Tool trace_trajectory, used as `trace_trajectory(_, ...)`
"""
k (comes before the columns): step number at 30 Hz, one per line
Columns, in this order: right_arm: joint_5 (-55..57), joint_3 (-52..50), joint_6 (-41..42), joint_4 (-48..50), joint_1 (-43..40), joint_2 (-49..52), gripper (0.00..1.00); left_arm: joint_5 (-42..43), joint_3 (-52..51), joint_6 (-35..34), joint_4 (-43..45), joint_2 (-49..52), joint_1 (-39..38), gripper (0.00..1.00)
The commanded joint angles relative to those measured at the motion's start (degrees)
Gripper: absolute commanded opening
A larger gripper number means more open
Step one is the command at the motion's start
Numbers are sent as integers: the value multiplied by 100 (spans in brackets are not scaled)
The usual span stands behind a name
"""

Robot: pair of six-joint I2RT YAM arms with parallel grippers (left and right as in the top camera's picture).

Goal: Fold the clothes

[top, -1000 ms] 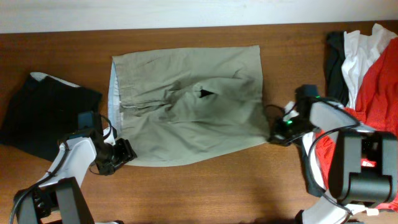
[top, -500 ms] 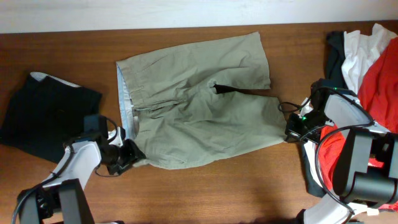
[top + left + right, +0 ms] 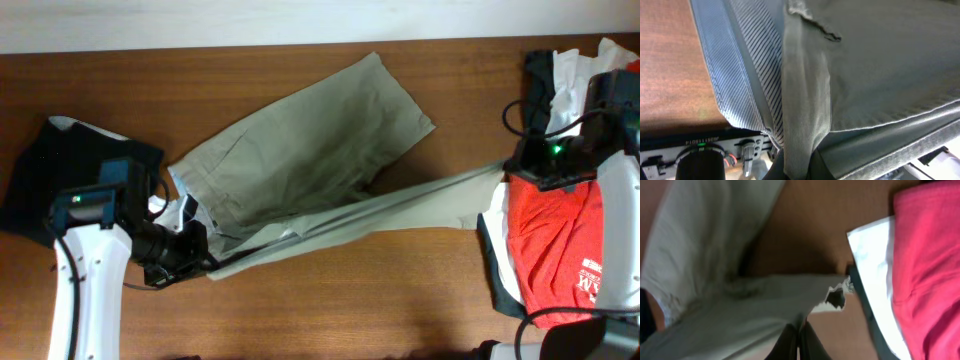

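Khaki shorts (image 3: 880, 60), striped inner waistband (image 3: 747, 65)

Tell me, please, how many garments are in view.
5: shorts stretched across the middle, a black garment at far left, and a red T-shirt, a white garment and a dark garment piled at right; the pile may hide more.

Matt khaki cloth shorts (image 3: 310, 150) with a finely striped woven waistband lining (image 3: 747, 60); smooth, lightly glossy wood-grain table (image 3: 380, 290); matt red cloth T-shirt (image 3: 550, 240).

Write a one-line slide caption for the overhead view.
Left gripper and right gripper stretch khaki shorts taut across a wooden table.
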Motion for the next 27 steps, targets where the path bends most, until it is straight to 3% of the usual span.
trace_trajectory(1,691,321,0,1113,258,0,4,-745,225,-280,1370,-380,94,0)
trace_trajectory(4,776,321,2,2422,1029,192,4,-922,221,-1058,2369,-195,92,0)
trace_trajectory(5,848,321,4,3161,1346,411,4,-1611,221,-1934,2586,24,92,0)
trace_trajectory(6,841,321,4,3720,1519,623,4,-1805,214,-2280,2741,179,94,0)
trace_trajectory(12,833,321,4,5925,2262,2315,4,-1801,212,-2728,4085,1797,92,2)
trace_trajectory(13,734,321,4,6343,2374,2623,13,-1799,212,-2726,4406,2057,92,15)
trace_trajectory(14,669,321,4,6483,2430,2780,33,-1794,212,-2726,4601,2223,94,50)
trace_trajectory(15,671,321,0,6432,2494,2929,43,-1797,212,-2723,4903,2332,109,72)
trace_trajectory(16,673,321,0,6227,2494,2946,50,-1784,221,-2723,5158,2317,173,85)
trace_trajectory(18,671,319,-138,5637,2487,2944,51,-1434,302,-2721,5329,2297,380,86)
trace_trajectory(20,723,317,-490,4983,2494,2992,47,-1364,302,-2717,4922,2299,404,87)
trace_trajectory(22,734,317,-752,4675,2494,3200,46,-1366,297,-2632,4325,2356,350,97)
trace_trajectory(24,730,317,-791,4553,2492,3493,46,-1366,212,-2389,4186,2476,168,99)
trace_trajectory(27,916,317,-789,4240,2452,3818,54,-1364,103,-2236,4299,2981,-42,99)
